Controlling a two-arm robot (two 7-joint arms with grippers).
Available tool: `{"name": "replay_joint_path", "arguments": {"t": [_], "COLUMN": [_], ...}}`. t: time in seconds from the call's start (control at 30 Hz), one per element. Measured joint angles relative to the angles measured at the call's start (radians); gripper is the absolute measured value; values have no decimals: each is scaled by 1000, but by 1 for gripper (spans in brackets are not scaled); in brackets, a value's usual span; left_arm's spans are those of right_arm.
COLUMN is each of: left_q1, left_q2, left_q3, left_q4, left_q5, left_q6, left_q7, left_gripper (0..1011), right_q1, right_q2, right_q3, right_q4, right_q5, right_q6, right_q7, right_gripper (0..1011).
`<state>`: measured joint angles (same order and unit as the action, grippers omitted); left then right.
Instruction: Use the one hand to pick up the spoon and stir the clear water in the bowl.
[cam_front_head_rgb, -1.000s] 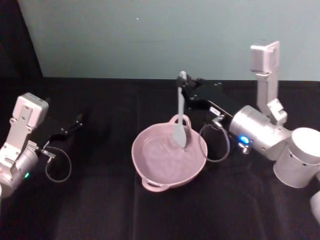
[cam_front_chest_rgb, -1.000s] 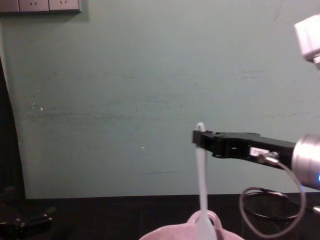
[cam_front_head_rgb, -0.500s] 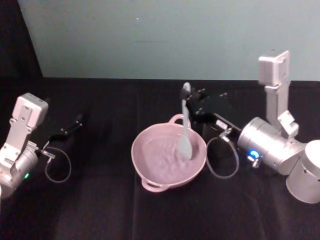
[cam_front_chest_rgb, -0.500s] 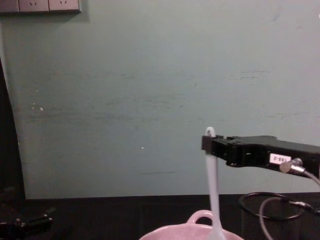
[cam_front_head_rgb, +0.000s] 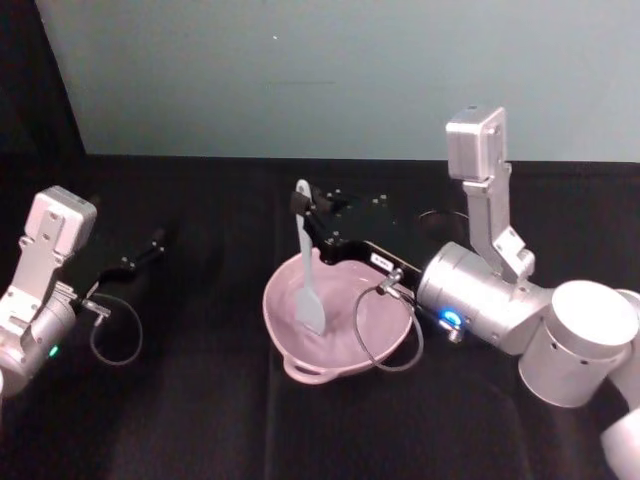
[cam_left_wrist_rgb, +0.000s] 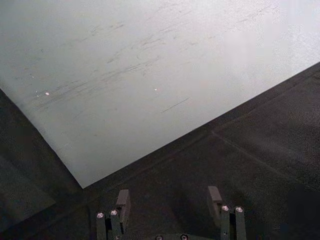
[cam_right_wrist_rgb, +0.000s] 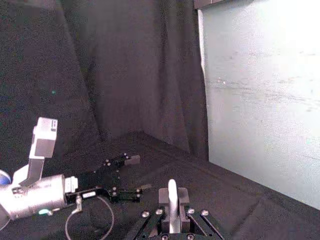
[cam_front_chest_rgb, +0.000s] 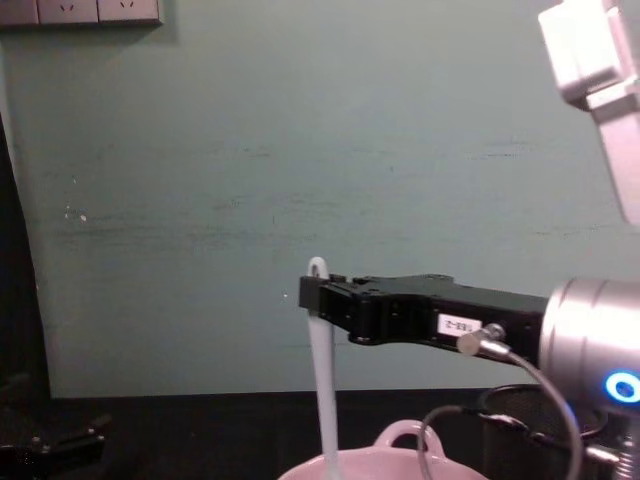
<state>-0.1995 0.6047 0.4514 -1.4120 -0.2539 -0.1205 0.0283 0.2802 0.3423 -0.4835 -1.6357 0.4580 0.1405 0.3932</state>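
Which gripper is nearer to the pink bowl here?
Right. The right gripper holds the spoon with its head in the bowl; the left gripper rests open, far off to the bowl's left.

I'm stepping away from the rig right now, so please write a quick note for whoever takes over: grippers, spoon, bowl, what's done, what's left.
Right gripper: shut on the spoon at its handle end, above the left part of the bowl.
Left gripper: open, holding nothing, parked low at the left of the table.
Spoon: hangs upright, flat head down inside the bowl.
Done: spoon picked up and dipped in.
Left: stir the water.
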Motion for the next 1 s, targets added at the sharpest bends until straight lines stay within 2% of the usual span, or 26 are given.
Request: {"name": "replay_joint_path", "arguments": {"t": [0.17, 0.27, 0.53, 0.7, 1.0], "left_q1": [0, 0, 0, 0, 0], "left_q2": [0, 0, 0, 0, 0], "left_q3": [0, 0, 0, 0, 0], "left_q4": [0, 0, 0, 0, 0], "left_q5": [0, 0, 0, 0, 0], "left_q6": [0, 0, 0, 0, 0], "left_q7": [0, 0, 0, 0, 0], "left_gripper": [1011, 1011, 1011, 1011, 1011], "right_q1": [34, 68, 124, 121, 50], "right_q2": [-26, -48, -66, -45, 10], "right_q3": [-11, -13, 3, 32, 81], "right_q4": [50, 108, 201, 201, 114], "right_q5": [2, 8, 6, 1, 2], "right_q6": [-7, -16, -28, -30, -21], "right_q7": [8, 13, 7, -13, -34], "right_gripper": [113, 113, 113, 113, 114]}}
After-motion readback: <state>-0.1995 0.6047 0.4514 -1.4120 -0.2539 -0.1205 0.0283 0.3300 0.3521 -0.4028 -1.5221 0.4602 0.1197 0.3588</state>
